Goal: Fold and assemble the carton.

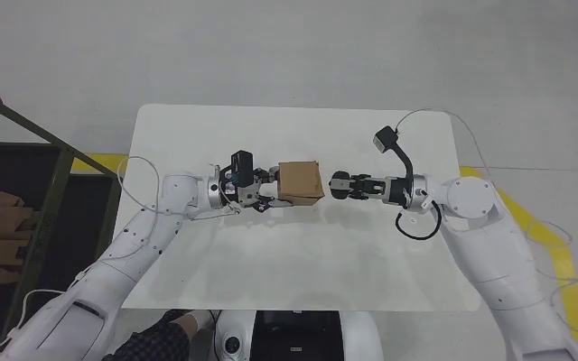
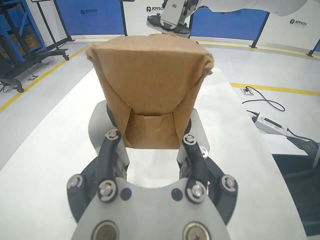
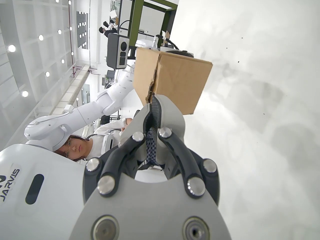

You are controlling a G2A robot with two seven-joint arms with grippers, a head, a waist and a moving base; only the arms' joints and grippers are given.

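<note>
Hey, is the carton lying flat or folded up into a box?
Folded up: the carton shows a closed top and sides, with one end's flaps turned inward.

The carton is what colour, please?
The carton is plain brown, best seen in the left wrist view.

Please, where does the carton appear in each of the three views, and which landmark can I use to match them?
Top view: carton central above the white table, between left gripper and right gripper.
Left wrist view: carton in the centre, held by the left gripper.
Right wrist view: carton just beyond the right gripper's tip.
Shared landmark: the white table.
</note>
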